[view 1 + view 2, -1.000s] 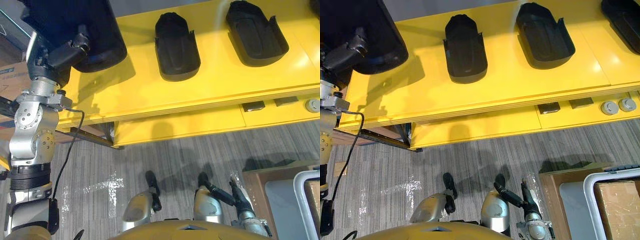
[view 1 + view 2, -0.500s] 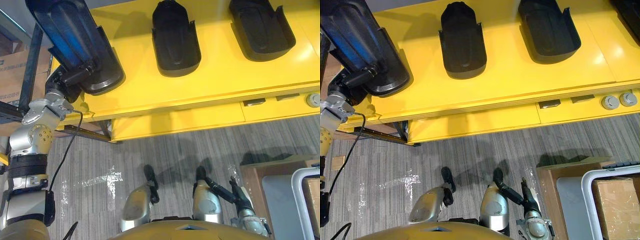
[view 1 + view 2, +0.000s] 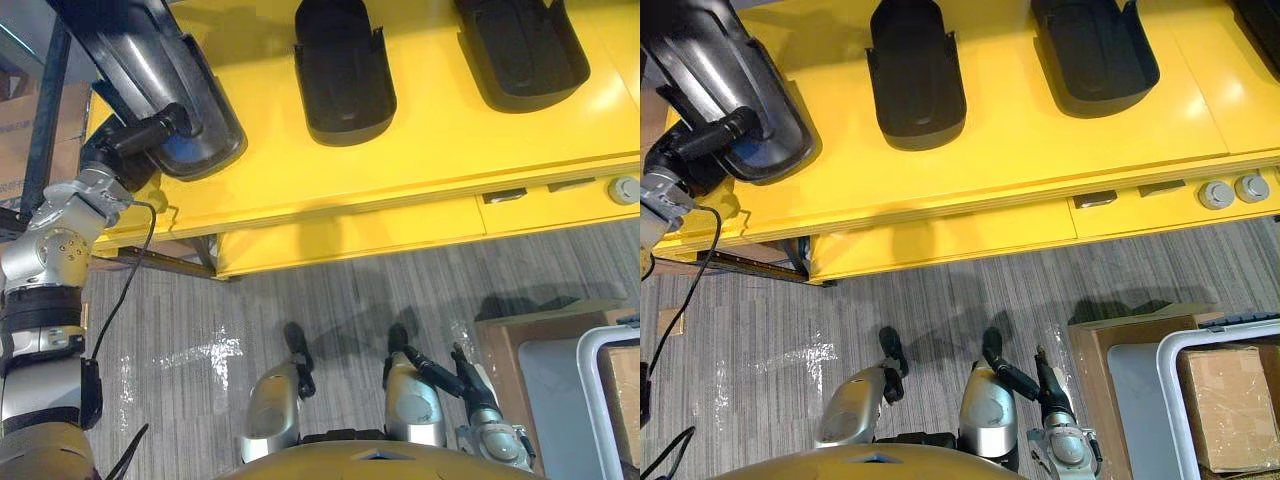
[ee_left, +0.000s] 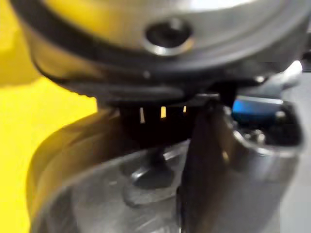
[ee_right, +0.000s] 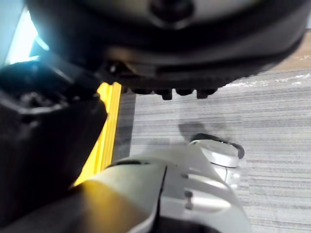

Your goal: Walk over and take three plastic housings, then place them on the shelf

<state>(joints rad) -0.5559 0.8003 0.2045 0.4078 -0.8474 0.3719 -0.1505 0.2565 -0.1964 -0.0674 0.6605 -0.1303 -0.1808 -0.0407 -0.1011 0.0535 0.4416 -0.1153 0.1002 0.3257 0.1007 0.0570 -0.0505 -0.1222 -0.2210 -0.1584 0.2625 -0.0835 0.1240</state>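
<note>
The left hand [image 3: 120,145] is gripping the near end of a black held housing [image 3: 165,70], its fingers curling over the rim. It is bringing the piece down onto the left end of the yellow shelf [image 3: 430,150]. The housing is slanting away from the hand, hollow side up, and I am not making out whether it is resting on the shelf yet.

To the right of that hand, the middle housing [image 3: 342,75] and the right housing [image 3: 520,50] are lying apart on the shelf. I'd say the hand is needing to level its piece and keep it in from the front edge and clear of the middle housing. Only then should it be loosening its fingers.

Far right and low, the right hand [image 3: 468,380] is hanging with fingers loosely straight, carrying nothing.

Against a second ago, the held housing is sitting lower and nearer the shelf. The whole view is shifting a little too, so the two lying housings are probably not moving.
</note>
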